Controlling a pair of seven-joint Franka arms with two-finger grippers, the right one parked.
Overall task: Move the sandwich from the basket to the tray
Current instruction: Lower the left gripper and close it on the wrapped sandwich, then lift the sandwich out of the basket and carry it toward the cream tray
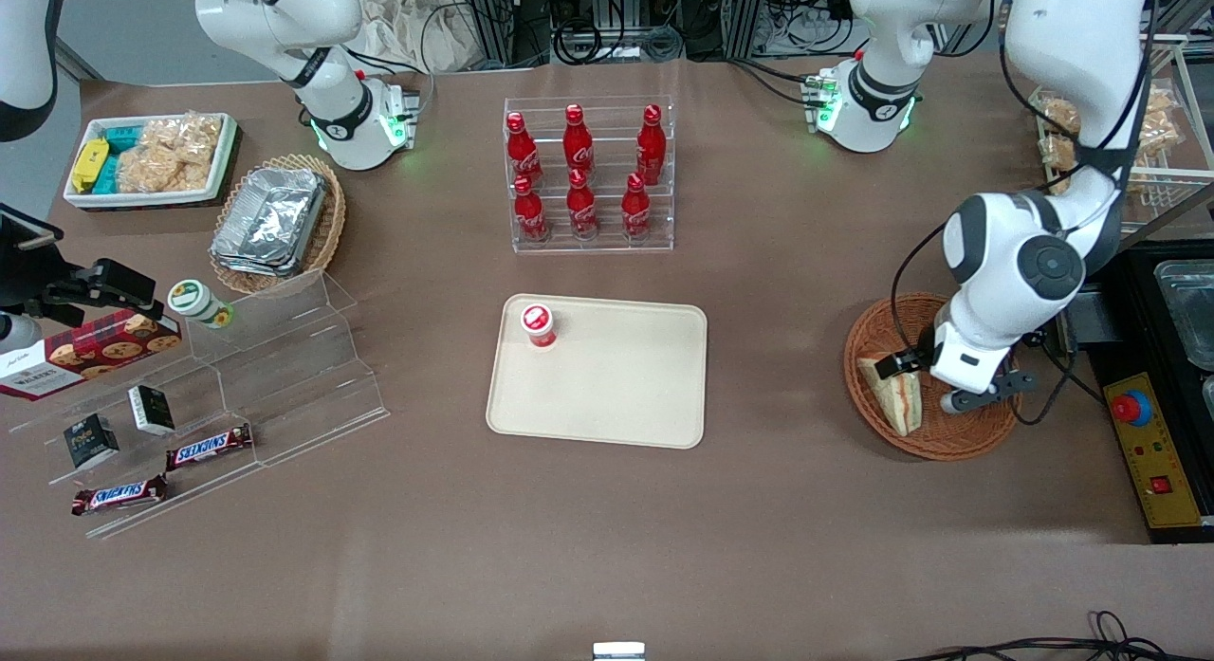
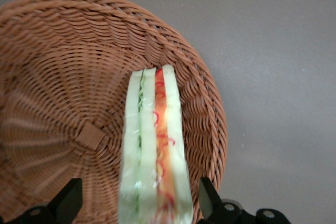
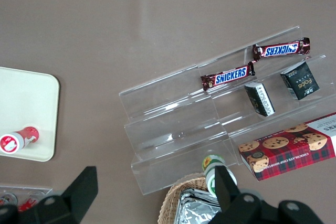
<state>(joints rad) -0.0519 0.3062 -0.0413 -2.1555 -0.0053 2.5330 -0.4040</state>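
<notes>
Right now my gripper point(image 2: 140, 203) hangs low over the basket point(image 1: 958, 441), fingers point(image 2: 67, 204) spread wide with one on each side of the sandwich point(image 2: 155, 150) and not touching it. Daylight shows between each pad and the bread. The sandwich stands on edge inside the basket, leaning near the woven wall, its red and green filling turned up toward my wrist. Toward the parked arm from the basket, the tray point(image 1: 616, 395) lies flat on the table, carrying one small red-capped cup point(image 1: 538, 325) near a corner.
</notes>
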